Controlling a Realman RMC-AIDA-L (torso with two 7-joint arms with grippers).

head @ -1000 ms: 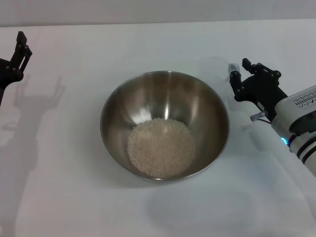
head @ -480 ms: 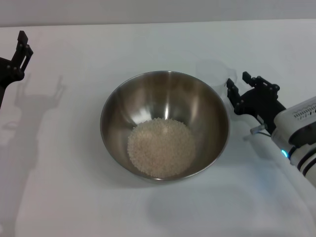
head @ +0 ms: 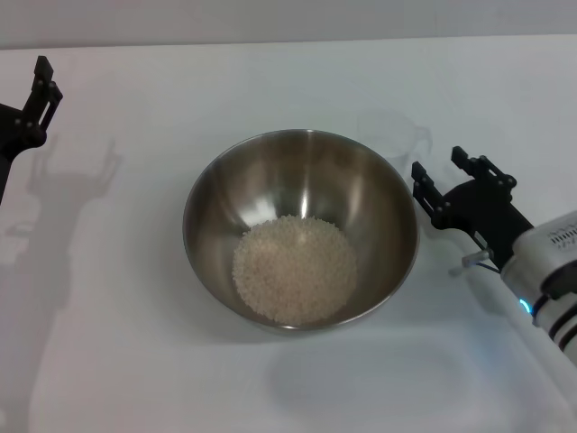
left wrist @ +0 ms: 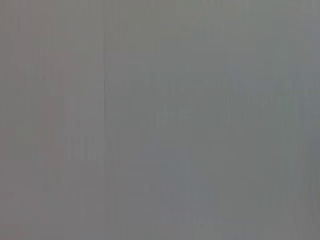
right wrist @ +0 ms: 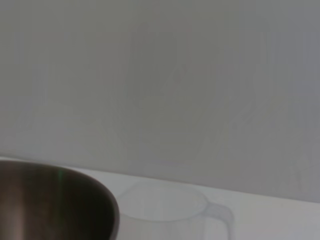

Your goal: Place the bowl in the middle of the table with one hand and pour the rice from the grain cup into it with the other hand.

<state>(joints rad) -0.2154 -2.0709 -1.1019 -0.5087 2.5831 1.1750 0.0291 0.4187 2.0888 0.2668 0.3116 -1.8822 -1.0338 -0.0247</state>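
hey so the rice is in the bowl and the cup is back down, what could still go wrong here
The open right gripper sits close to the small clear plastic grain cup standing empty on the white table, so a careless retreat might tip it. It is also near the rim of the large stainless-steel bowl, and a bump could scatter the pale rice.

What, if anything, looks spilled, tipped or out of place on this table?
Nothing stands out. The rice lies inside the bowl, with no grains visible on the table. The empty grain cup stands upright behind the open right gripper. The left gripper sits at the far left edge.
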